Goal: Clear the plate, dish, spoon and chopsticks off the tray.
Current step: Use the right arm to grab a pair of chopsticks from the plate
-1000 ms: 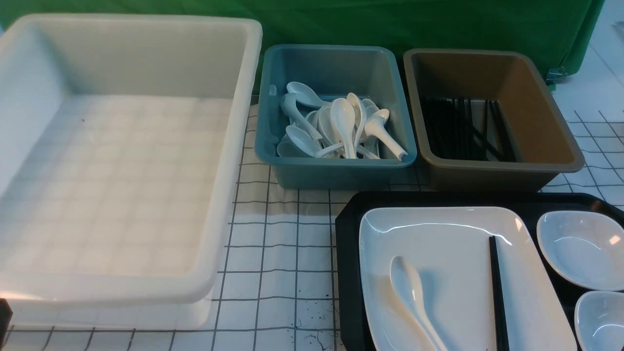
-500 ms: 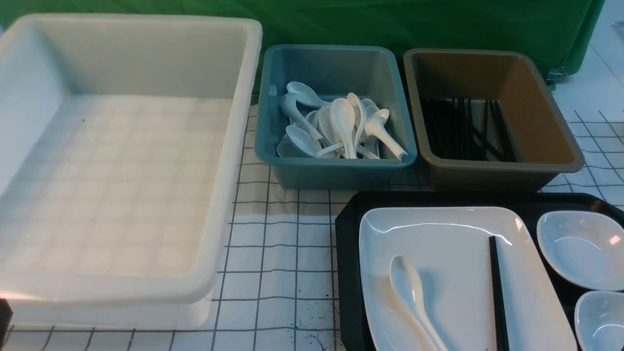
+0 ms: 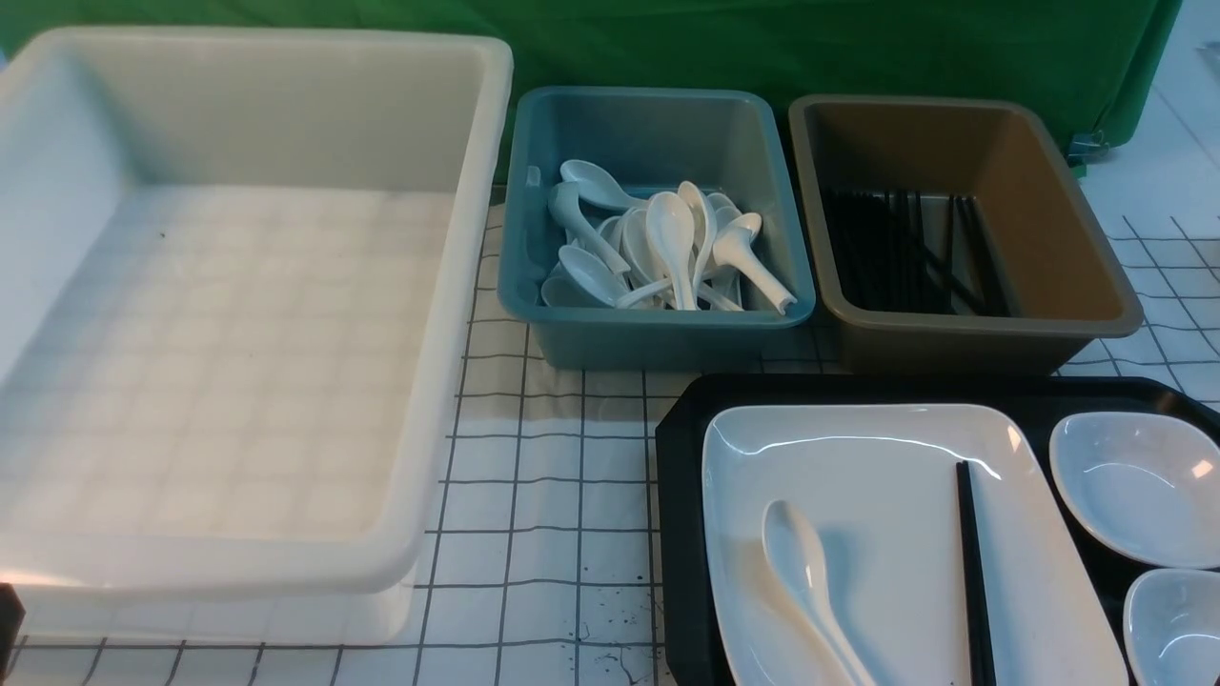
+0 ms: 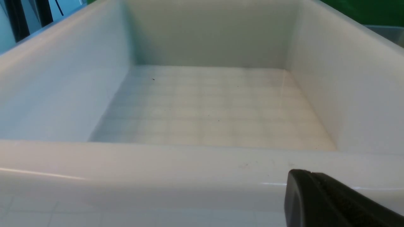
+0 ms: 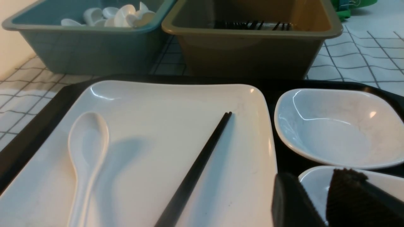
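Nothing is off the tray (image 3: 681, 495) yet. At the lower right of the front frame, the plate (image 3: 886, 534) carries the spoon (image 3: 810, 581) on its left half, handle toward the robot. The chopsticks (image 3: 972, 572) lie on its right half, long axis running near-to-far, almost straight up the frame. A dish (image 3: 1134, 486) and a second dish (image 3: 1177, 624) sit right of the plate. The right gripper (image 5: 317, 183) hangs over the second dish, fingers part-way apart and empty, with the chopsticks just to its left, so it is judged the nearer arm. The left gripper (image 4: 303, 183) is closed and empty at the near wall of the white tub (image 3: 238, 562), well apart. The blue tub (image 3: 658, 343) holds spoons and the brown tub (image 3: 953, 348) holds black sticks.
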`<state>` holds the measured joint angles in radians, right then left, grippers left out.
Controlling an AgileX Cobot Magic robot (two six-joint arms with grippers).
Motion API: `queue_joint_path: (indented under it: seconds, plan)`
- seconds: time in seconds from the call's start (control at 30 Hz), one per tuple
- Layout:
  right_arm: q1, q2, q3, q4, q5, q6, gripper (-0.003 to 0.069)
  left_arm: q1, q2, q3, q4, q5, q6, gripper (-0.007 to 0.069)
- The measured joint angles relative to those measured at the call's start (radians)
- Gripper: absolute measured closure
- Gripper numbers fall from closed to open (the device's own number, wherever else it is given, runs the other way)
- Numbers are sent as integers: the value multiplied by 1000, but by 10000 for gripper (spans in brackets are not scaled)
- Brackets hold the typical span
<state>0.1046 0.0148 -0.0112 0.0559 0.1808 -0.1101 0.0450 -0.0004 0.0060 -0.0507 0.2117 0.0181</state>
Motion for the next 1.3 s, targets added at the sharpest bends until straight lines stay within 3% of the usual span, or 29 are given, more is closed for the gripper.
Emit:
queue_joint_path:
  seconds: [0.8,0.93,1.03,1.1,1.2,1.3]
  plan:
    - [0,0,0,0,-12,1,412,0,0,0,0,0,0,620]
    - [0,0,6,123,-52,259,412,0,0,0,0,0,0,620]
    - [0,0,8,214,-61,582,412,0,0,0,0,0,0,620]
    - [0,0,8,238,-61,730,412,0,0,0,0,0,0,620]
    - [0,0,8,250,-61,832,412,0,0,0,0,0,0,620]
    - [0,0,8,254,-61,859,412,0,0,0,0,0,0,620]
